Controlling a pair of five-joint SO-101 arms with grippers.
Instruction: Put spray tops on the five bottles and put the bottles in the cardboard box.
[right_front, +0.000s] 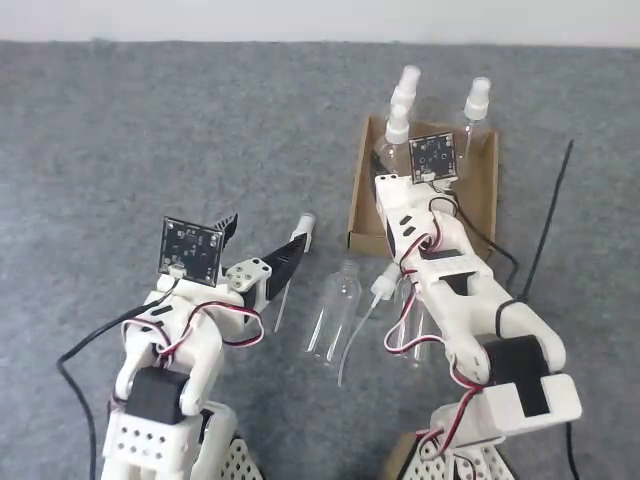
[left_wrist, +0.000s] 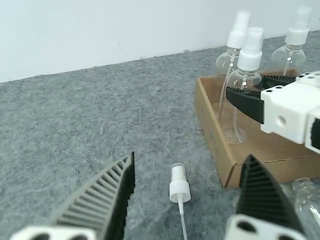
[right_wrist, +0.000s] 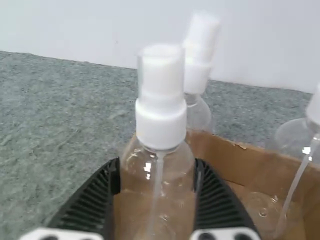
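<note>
My right gripper is shut on a clear bottle with a white spray top, held upright inside the cardboard box. Two more topped bottles stand at the box's far end. My left gripper is open and well above the mat, with a loose spray top lying beyond its fingers. That spray top lies left of the box. A capless bottle lies on the mat between the arms, and another lies partly under the right arm.
A second loose spray top with its long tube lies beside the capless bottle. Black cables trail right of the box and left of the left arm's base. Grey mat stretches open to the far left.
</note>
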